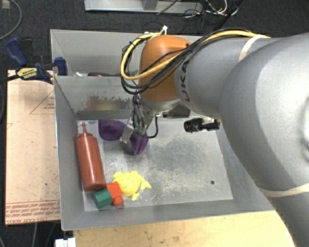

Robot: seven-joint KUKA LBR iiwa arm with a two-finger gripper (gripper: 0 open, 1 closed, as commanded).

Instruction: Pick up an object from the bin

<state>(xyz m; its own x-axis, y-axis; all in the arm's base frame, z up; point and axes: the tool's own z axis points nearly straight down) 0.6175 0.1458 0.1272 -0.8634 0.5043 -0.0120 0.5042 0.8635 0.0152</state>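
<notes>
Arm (257, 102); purple lump (140, 144) between its fingers (127, 138).

The gripper (135, 138) sits low in the bin (195, 169), seemingly touching a small purple lump (140, 145); a red bottle (90, 161) lies leftward.

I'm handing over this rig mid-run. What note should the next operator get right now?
Gripper: low in the bin, at a purple thing near the middle; whether it grips, I cannot tell.
Others: a second purple thing to its left, red bottle along the left wall, yellow crumpled thing, orange block and green block at the front left.
Done: the descent.
Left: grasp and lift.
</notes>
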